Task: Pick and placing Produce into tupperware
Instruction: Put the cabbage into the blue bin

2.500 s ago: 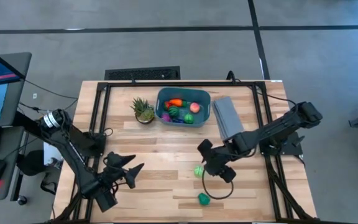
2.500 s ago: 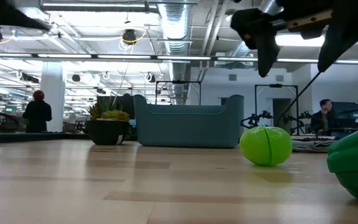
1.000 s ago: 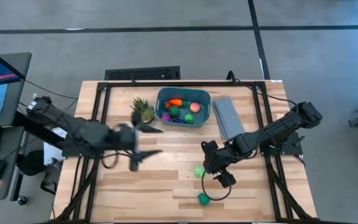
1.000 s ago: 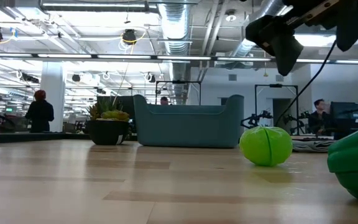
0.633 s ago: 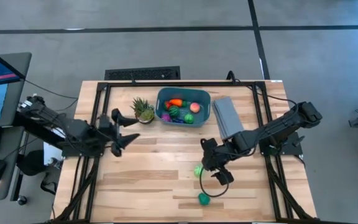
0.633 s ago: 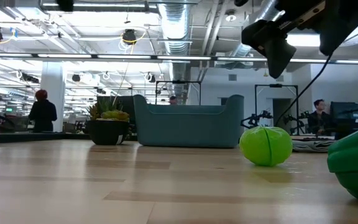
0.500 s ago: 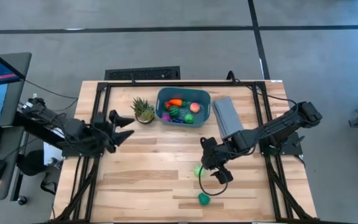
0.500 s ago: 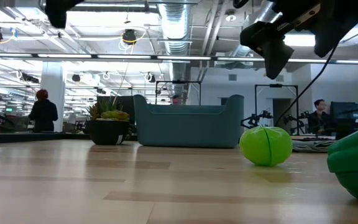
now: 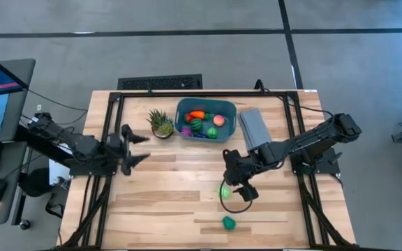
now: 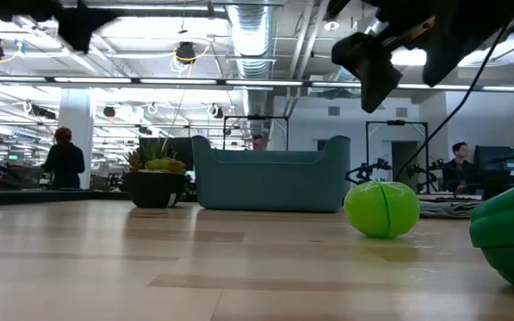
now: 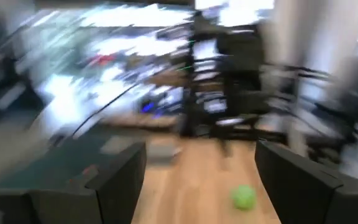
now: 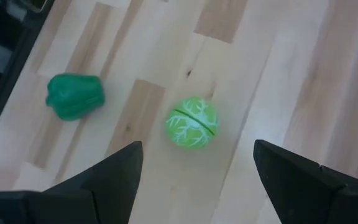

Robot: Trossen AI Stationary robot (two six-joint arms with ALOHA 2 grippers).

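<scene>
My right gripper (image 9: 230,187) hangs above the counter (image 9: 173,202) with its fingers apart and nothing between them, directly over a light green ball (image 12: 191,122) lying loose on the wood. A darker green pepper (image 9: 228,222) sits nearer the front edge. My left gripper (image 9: 135,146), also spread and empty, is still moving at the left side near the potted plant (image 9: 160,123). The teal tupperware (image 9: 182,110) at the back holds several produce pieces beside a grey slab (image 9: 255,131).
</scene>
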